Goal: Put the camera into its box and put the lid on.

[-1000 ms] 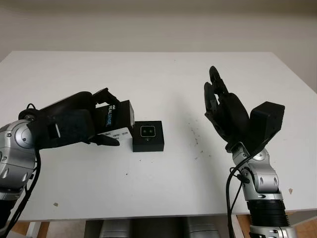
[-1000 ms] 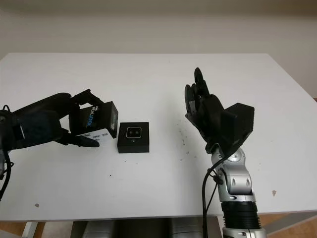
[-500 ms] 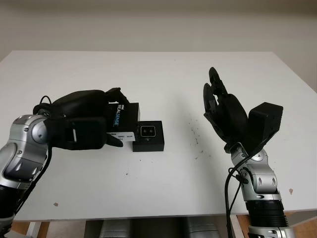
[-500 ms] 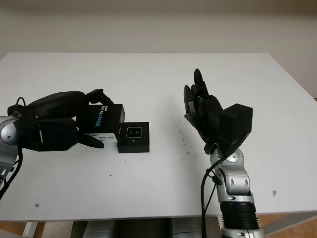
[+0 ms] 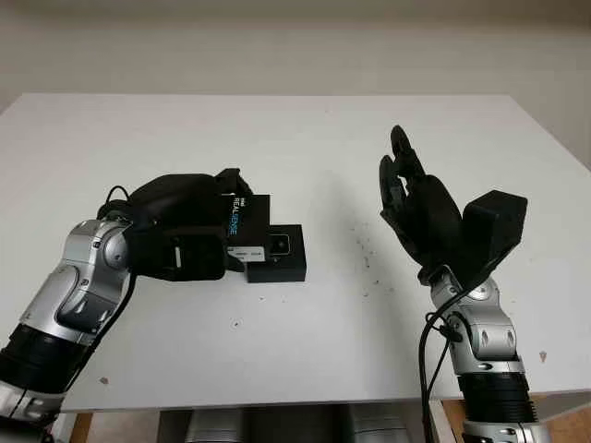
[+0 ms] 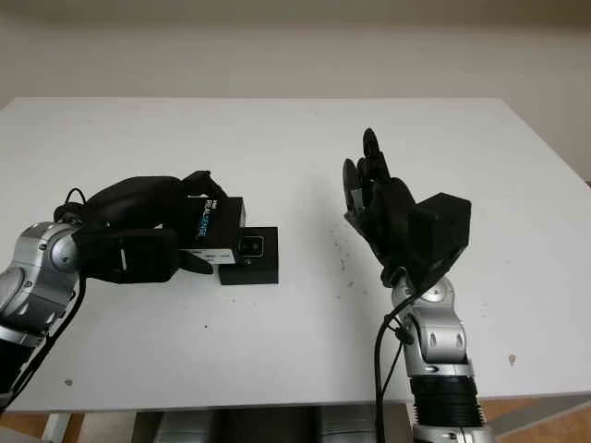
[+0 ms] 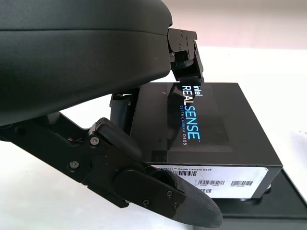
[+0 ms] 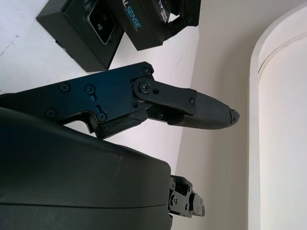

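Table [image 5: 277,369]: white, a few dark specks near centre. R hand [image 5: 420,208] is up off the table at approx 3 o'clock of centre, palm turned toward the middle, open w/ nothing in it, idle. L hand [image 5: 185,235] is at approx 9 o'clock of centre, fingers curled round the lid [image 5: 242,221], pinching it: fingers over the far edge, thumb [image 7: 158,191] under the near labelled side. Lid is a black rigid shell w/ printed branding on top and a white barcode sticker on the side; it's held tilted, its right edge overlapping the left edge of the box [image 5: 282,263], not yet squared over it. Box sits just left of centre, low and black, w/ the camera [image 5: 278,244] already seated in it, lens face up. So judging from this, the camera step looks done and the lid step is in hand. Handling, as a guess: lid prob light, stiff card, glossy so a bit slippery; grip by opposite side walls is right, no squeezing hard or walls may bow and bind. Box is light too and could slide when the lid pushes on it, so come down level from above rather than sideways. Camera is the fragile bit; keep lid edges off the lens.
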Tool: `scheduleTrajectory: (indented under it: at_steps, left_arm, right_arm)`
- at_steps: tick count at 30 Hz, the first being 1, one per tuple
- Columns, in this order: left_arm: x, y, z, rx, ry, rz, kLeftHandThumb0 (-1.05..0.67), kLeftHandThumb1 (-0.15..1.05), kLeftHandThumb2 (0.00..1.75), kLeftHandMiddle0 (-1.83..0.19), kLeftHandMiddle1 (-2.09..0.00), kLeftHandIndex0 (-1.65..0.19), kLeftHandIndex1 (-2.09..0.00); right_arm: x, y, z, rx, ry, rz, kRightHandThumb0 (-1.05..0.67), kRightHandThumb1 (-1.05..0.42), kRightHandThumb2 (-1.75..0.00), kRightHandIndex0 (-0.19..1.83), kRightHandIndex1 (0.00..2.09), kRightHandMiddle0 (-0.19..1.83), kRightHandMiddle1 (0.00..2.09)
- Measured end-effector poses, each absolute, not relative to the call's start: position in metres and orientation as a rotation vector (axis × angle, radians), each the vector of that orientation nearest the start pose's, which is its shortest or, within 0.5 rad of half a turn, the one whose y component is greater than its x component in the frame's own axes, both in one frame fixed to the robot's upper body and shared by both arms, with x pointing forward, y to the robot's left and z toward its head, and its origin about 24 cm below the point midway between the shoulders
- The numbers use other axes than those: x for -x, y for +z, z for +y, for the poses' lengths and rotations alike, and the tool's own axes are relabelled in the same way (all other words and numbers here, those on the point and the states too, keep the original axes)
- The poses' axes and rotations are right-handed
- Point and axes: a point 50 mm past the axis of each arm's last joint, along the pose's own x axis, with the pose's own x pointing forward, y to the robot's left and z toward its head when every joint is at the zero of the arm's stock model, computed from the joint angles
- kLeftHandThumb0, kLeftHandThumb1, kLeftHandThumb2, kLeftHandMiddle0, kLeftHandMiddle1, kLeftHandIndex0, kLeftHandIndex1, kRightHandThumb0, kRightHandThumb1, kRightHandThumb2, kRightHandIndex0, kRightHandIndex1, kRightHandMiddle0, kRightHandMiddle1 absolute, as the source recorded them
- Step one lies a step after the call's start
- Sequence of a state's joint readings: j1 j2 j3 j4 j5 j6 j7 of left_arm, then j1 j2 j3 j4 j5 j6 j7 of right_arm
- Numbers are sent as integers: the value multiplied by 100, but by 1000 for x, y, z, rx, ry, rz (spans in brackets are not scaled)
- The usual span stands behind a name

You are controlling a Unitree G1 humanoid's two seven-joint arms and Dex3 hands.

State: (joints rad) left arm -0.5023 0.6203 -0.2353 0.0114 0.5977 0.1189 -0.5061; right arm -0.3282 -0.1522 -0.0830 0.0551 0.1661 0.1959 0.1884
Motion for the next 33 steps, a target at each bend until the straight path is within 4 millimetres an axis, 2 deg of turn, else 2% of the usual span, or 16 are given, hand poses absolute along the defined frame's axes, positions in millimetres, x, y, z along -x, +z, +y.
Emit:
scheduleTrajectory:
  at_steps: [5, 8, 15, 20, 28, 33]
  left_arm:
    - [-326, 154, 172, -1273, -422, -56, -23, 105, 26, -29, -168, -17, -146]
    - [-326, 152, 170, -1242, -428, -50, -23, 105, 27, -25, -169, -16, -145]
    - [-327, 148, 168, -1199, -435, -26, -26, 105, 27, -29, -160, -16, -148]
    - [-326, 144, 164, -1223, -450, -18, -28, 105, 28, -29, -172, -16, -163]
    - [-326, 140, 162, -1190, -491, 10, -25, 105, 30, -24, -170, -10, -160]
    - [-325, 137, 160, -1194, -500, 30, -25, 105, 29, -25, -180, -12, -163]
  right_arm:
    - [-313, 105, -164, -28, 194, -80, -71, -105, -59, -19, 0, -19, 0]
    - [-312, 105, -164, -28, 194, -84, -71, -105, -59, -19, 0, -19, 0]
    - [-312, 105, -164, -29, 195, -89, -72, -105, -57, -19, 0, -19, 0]
    - [-312, 104, -164, -31, 193, -90, -72, -105, -57, -19, 0, -19, 0]
    - [-312, 102, -163, -37, 183, -84, -73, -105, -56, -19, 0, -19, 1]
    - [-311, 101, -162, -39, 176, -80, -73, -105, -57, -19, 0, -19, 0]
